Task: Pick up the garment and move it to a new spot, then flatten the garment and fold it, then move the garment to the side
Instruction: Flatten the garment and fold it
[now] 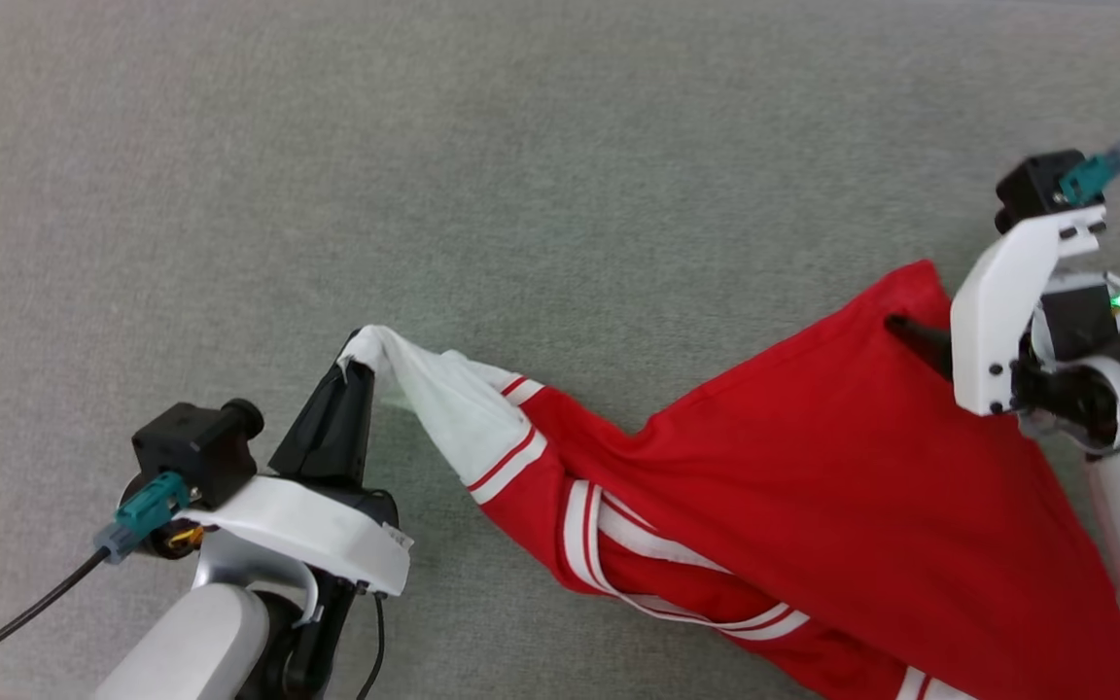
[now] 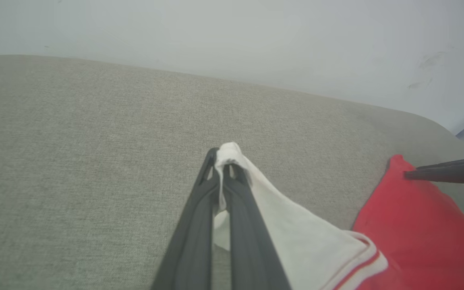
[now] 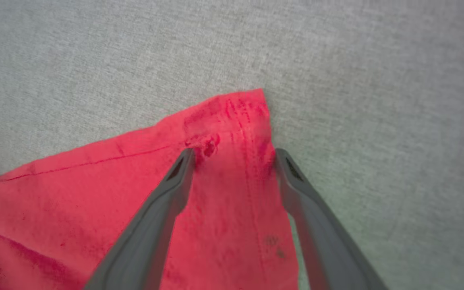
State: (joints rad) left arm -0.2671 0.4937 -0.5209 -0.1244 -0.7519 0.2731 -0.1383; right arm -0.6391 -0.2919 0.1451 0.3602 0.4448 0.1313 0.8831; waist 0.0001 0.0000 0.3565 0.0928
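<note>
Grey upholstery [image 1: 560,146] is noted beneath the garment [image 1: 813,486]. Its white sleeve [image 1: 443,408] is pinched in the left gripper [image 1: 356,365], seemingly for stretching flat; the right gripper [image 3: 234,155] is spread astride the red corner [image 3: 240,117].

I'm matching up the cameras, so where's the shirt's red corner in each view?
Head view: red corner upper right.
Left wrist view: right edge, mid-height.
Right wrist view: centre, just above the open right gripper.
Shared landmark: the right gripper's dark finger beside that corner.
</note>
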